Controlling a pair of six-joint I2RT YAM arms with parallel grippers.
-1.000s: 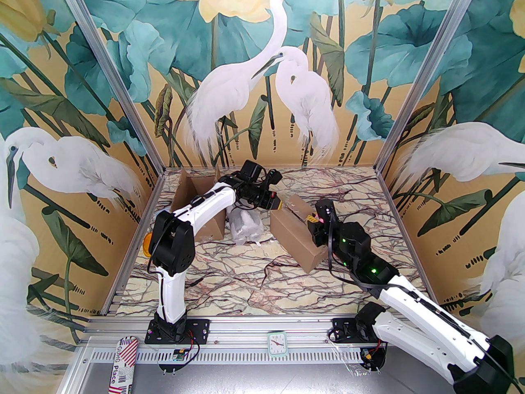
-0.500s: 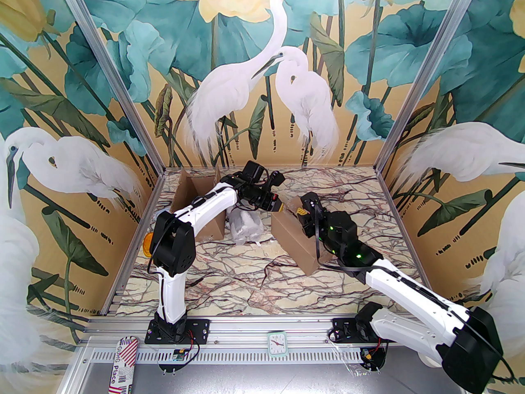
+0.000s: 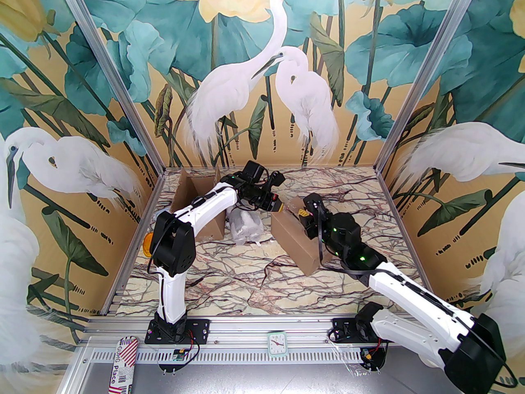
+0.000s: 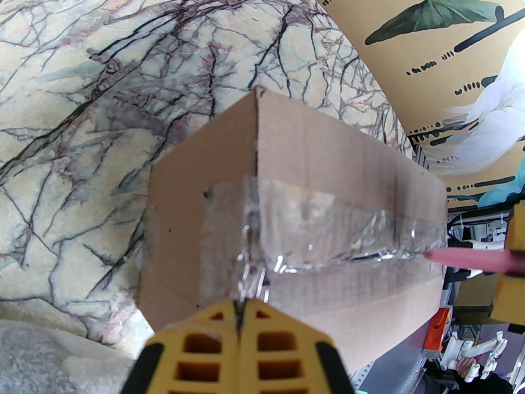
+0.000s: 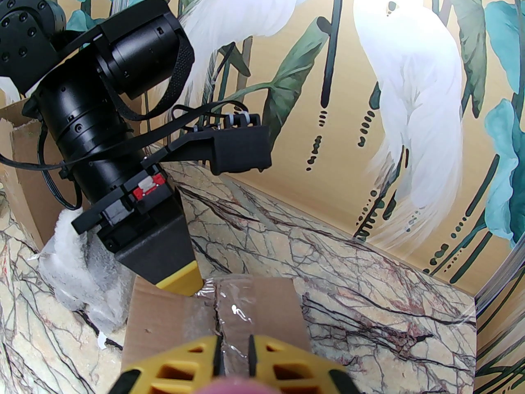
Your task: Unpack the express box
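Top external | brown cardboard express box (image 3: 293, 240) 3 o'clock of bench (image 3: 246, 277) centre, sealed with clear tape (image 4: 328, 220) | left tool (image 4: 241, 307) closed at its 11 o'clock end | right tool (image 5: 234, 345) gripping pink flat blade (image 4: 467, 258) at seam | judged early: box unopened

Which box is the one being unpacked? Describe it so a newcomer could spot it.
On the marble table, look mid-table, right of the bubble-wrapped bundle. The sealed cardboard box lies there at a slant, long and low. Unlike the open box at the back left, its flaps are shut under clear tape along the top seam.
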